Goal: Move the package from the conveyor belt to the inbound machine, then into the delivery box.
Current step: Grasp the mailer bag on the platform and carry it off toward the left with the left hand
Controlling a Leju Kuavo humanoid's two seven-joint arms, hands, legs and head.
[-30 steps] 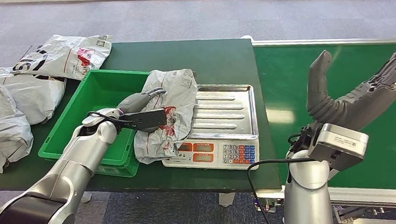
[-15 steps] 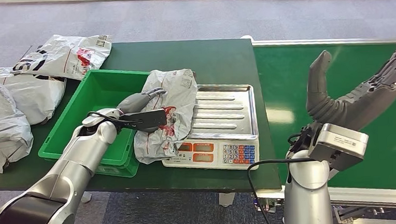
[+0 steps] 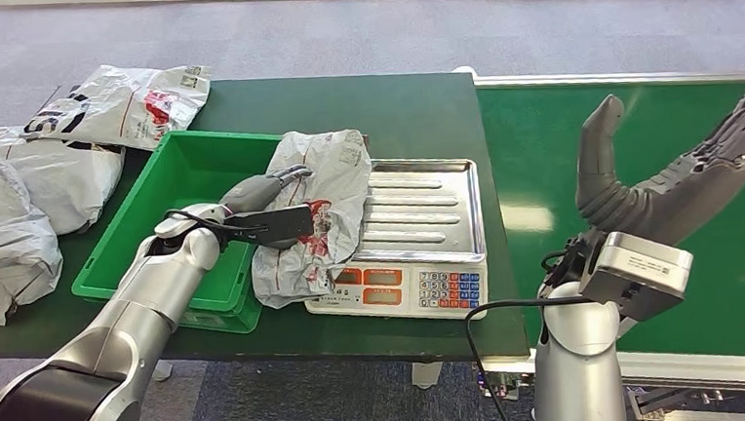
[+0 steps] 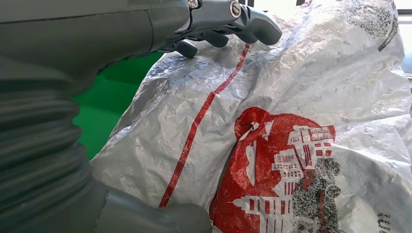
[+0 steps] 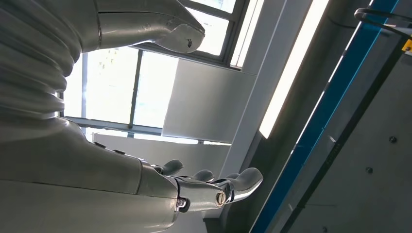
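A crumpled silver package (image 3: 335,179) with red print lies across the right rim of the green delivery box (image 3: 185,168) and the left side of the scale's steel tray (image 3: 427,212). My left hand (image 3: 263,205) grips its left edge, thumb and fingers around the wrinkled film. In the left wrist view the package (image 4: 301,145) is right in front of the hand (image 4: 97,34), whose fingers (image 4: 233,19) curl over its upper fold. My right hand (image 3: 675,187) is raised above the green conveyor belt (image 3: 536,152), fingers spread and holding nothing; the right wrist view has that hand (image 5: 73,160) facing the ceiling.
Three more silver packages lie on the dark green table to the left of the box: one at the back (image 3: 123,104), one in the middle (image 3: 54,176), one near the front edge (image 3: 0,253). The scale's keypad (image 3: 447,289) faces me.
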